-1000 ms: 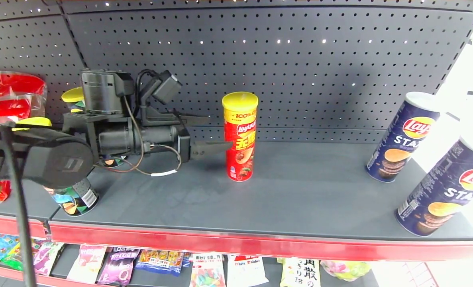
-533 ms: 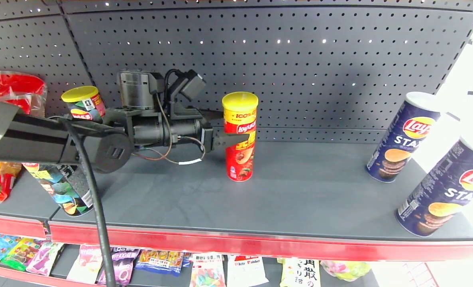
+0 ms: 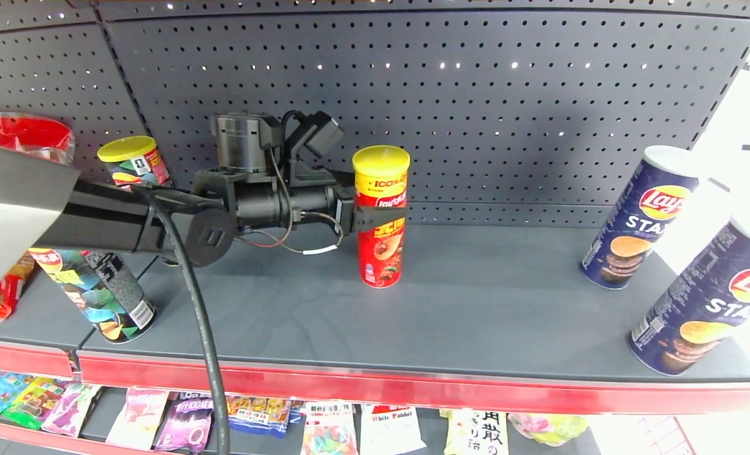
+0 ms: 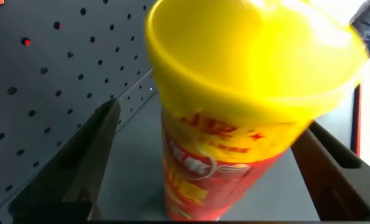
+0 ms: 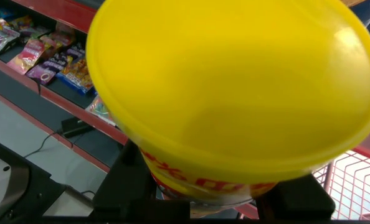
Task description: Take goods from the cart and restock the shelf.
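A red chip can (image 3: 381,221) with a yellow lid stands upright at the middle of the dark shelf (image 3: 476,303). My left gripper (image 3: 375,202) comes at it from the left, open, with one finger on each side of the can's upper part. In the left wrist view the same can (image 4: 235,124) stands between the two fingers (image 4: 79,168), with a gap on both sides. My right gripper (image 5: 213,199) is shut on another yellow-lidded red can (image 5: 235,93), held away from the shelf.
Two blue cans (image 3: 640,218) (image 3: 703,303) stand at the shelf's right end. A multicoloured can (image 3: 96,291) and a yellow-lidded one (image 3: 134,161) stand at the left, beside red bags (image 3: 14,136). Snack packets (image 3: 254,414) fill the lower shelf. A red wire cart (image 5: 353,180) is below the right gripper.
My left arm has moved right along the shelf. Its open fingers, short of the red can a second ago, now stand on either side of it.
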